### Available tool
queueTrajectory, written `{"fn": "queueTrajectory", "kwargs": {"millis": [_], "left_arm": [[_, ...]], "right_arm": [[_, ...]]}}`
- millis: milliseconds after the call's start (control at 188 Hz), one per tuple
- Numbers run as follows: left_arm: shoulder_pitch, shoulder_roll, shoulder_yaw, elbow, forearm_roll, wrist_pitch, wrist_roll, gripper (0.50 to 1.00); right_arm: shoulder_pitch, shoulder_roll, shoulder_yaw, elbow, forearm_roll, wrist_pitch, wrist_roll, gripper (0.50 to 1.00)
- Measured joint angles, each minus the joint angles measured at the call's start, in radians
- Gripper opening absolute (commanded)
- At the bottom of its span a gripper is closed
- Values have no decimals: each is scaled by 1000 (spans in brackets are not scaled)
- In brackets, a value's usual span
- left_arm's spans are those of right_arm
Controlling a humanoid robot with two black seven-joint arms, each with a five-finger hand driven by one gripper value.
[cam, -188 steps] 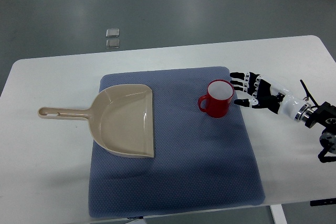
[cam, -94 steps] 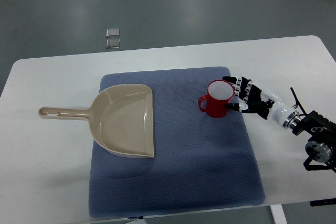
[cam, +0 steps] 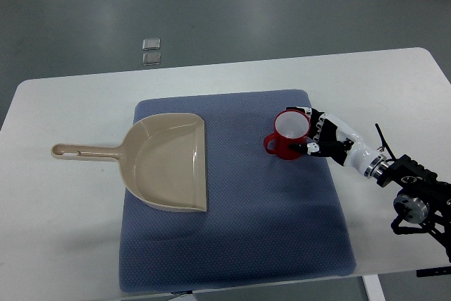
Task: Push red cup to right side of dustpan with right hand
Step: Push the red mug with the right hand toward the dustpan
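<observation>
A red cup (cam: 287,136) with a white inside sits on the blue mat (cam: 232,244), its handle pointing left and its body upright. My right hand (cam: 315,135) presses against the cup's right side with its fingers spread, holding nothing. The beige dustpan (cam: 165,161) lies on the mat's left part, handle pointing left off the mat. A strip of bare mat separates the cup from the dustpan's right edge. The left arm does not show.
The white table (cam: 63,230) carries the mat. Two small clear squares (cam: 151,50) lie on the grey floor beyond the table's far edge. My right forearm (cam: 412,195) stretches across the table's right side.
My right hand has moved left from beside the mat's right edge into contact with the cup. The cup has shifted slightly left.
</observation>
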Motion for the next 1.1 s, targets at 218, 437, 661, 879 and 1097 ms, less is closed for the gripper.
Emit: {"fn": "queueTrajectory", "kwargs": {"millis": [218, 437, 661, 879, 1097], "left_arm": [[0, 0, 0, 0, 0, 0, 0, 1000], [0, 0, -1, 0, 0, 0, 0, 1000], [0, 0, -1, 0, 0, 0, 0, 1000], [0, 0, -2, 0, 0, 0, 0, 1000], [0, 0, -2, 0, 0, 0, 0, 1000]], "right_arm": [[9, 24, -2, -24, -1, -15, 0, 934], [16, 60, -2, -43, -1, -18, 0, 934], [27, 97, -2, -61, -2, -37, -1, 934], [44, 132, -5, -80, -2, -55, -2, 934], [47, 162, -7, -85, -3, -59, -2, 932]]}}
